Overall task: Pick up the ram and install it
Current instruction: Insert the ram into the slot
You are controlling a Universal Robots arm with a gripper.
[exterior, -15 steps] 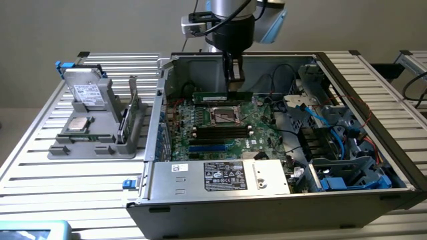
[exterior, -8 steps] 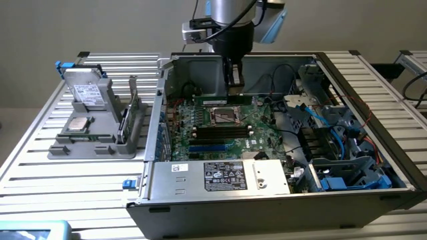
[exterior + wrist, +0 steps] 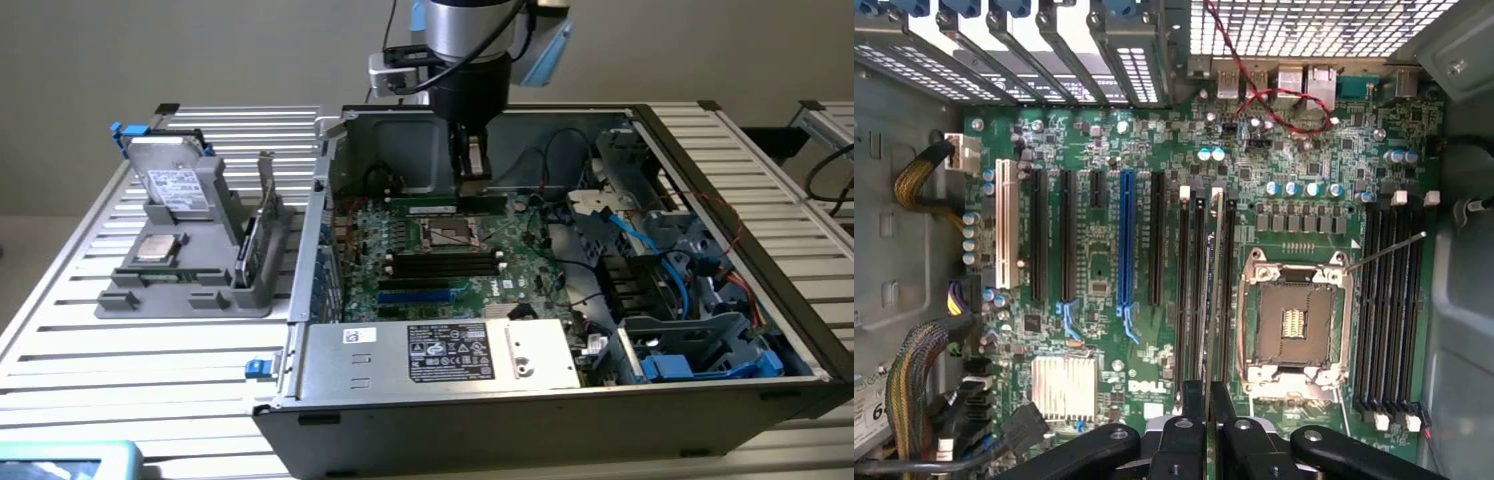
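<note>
The tool (image 3: 474,183) is clamped narrowly on the ram (image 3: 457,207), which hangs directly beneath it at upper centre of the exterior view, long axis parallel to the memory slots (image 3: 1185,290) below.

I am looking into what seems a robotics lab: an opened desktop computer case (image 3: 534,425) is sitting on a slatted aluminium table (image 3: 147,350), a grey parts fixture (image 3: 180,295) is standing beside it, and a robot arm (image 3: 470,70) is hanging over the bare motherboard (image 3: 1094,260).
</note>
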